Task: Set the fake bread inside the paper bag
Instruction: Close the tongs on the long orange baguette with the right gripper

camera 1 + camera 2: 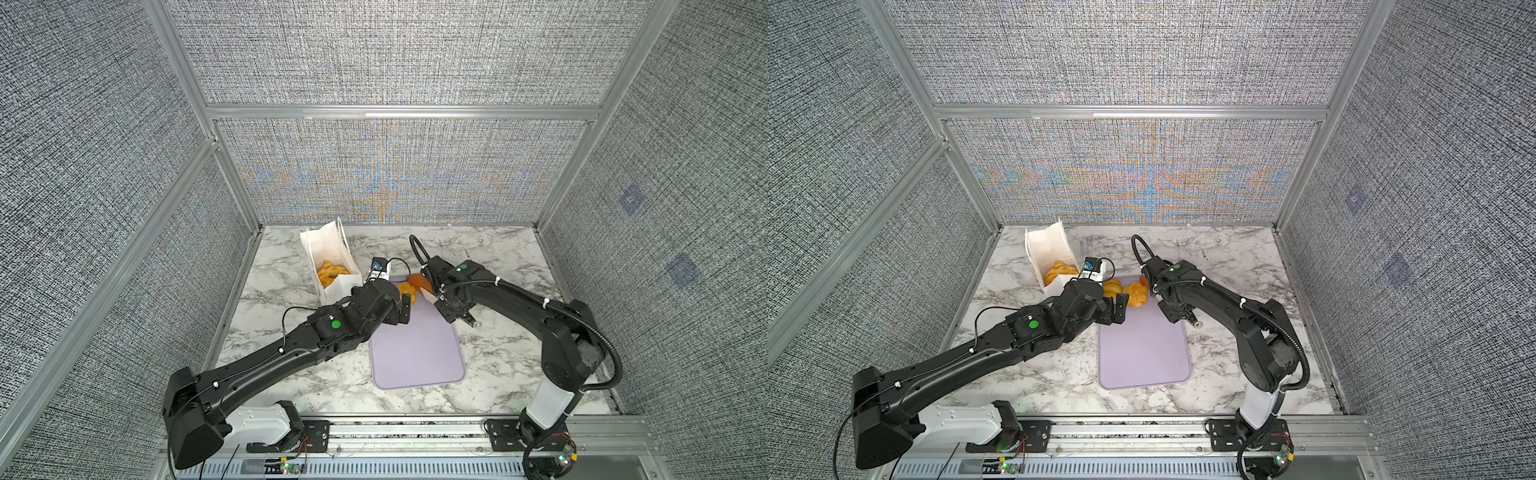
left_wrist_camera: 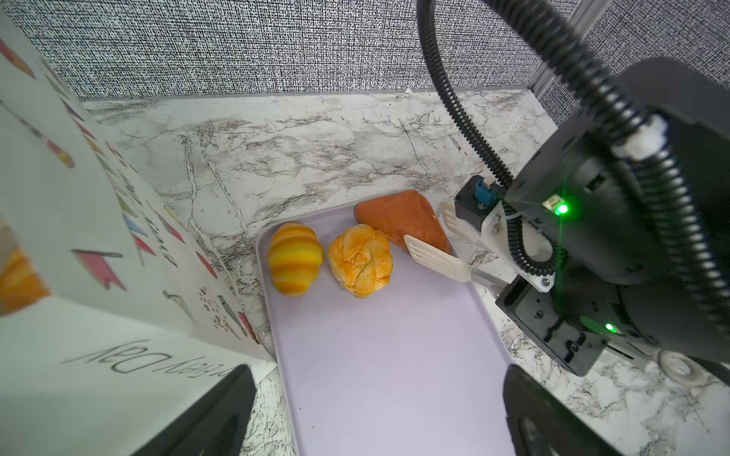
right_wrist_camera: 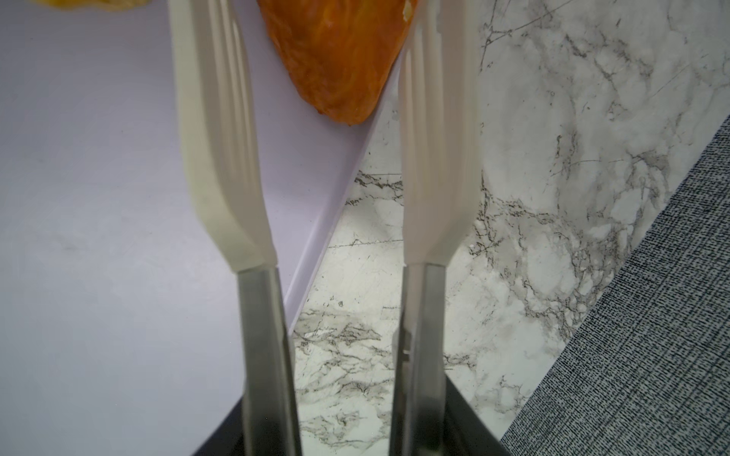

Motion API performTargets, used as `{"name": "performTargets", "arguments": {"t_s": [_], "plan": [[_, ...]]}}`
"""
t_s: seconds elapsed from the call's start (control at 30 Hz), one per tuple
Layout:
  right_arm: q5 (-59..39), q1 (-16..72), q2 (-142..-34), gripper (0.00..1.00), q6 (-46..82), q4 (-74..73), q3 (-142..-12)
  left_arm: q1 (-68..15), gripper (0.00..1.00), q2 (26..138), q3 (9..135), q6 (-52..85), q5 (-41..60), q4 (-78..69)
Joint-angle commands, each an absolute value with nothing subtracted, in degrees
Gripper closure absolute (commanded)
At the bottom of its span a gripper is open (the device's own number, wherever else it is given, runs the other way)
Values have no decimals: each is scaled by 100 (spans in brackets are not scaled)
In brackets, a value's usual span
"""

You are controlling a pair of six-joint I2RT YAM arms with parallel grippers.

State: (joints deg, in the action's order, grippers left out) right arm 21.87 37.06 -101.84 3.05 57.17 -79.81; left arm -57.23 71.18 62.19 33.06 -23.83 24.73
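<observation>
On the marble table (image 1: 1225,266) a white paper bag (image 1: 1045,253) stands open at the far left, golden pastries (image 1: 1061,272) inside. Just beside it lies a lilac tray (image 1: 1144,357). At its far end sit a croissant (image 1: 1113,286) and a round bun (image 1: 1137,295), with a darker wedge (image 1: 1144,281) mostly hidden by the right arm. The left end effector (image 1: 1118,309) hangs in front of the croissant, jaws apart. The right end effector (image 1: 1168,312) hangs at the tray's right edge, a ring-ended tool (image 1: 1197,324) jutting from it.

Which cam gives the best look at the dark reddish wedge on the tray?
Left wrist: nearly the whole wedge shows in the tray's corner, with one tongs blade across it. Right wrist crops it at the frame edge. In both top views the right arm hides most of it.
</observation>
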Motion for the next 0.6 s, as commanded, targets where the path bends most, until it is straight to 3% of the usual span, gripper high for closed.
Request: {"name": "performTargets", "arguments": {"t_s": [0.0, 0.27, 0.57], "plan": [[2197, 3707, -10282, 49, 292, 5728, -8063, -5721, 1, 7081, 6197, 3349, -2393, 2321], [2197, 3714, -10362, 59, 320, 5842, -8002, -5717, 1, 7032, 6161, 3333, -2408, 2321], [2188, 3933, -10215, 61, 480, 6085, -7871, -5722, 1, 7088, 6197, 3284, -2399, 2313]]}}
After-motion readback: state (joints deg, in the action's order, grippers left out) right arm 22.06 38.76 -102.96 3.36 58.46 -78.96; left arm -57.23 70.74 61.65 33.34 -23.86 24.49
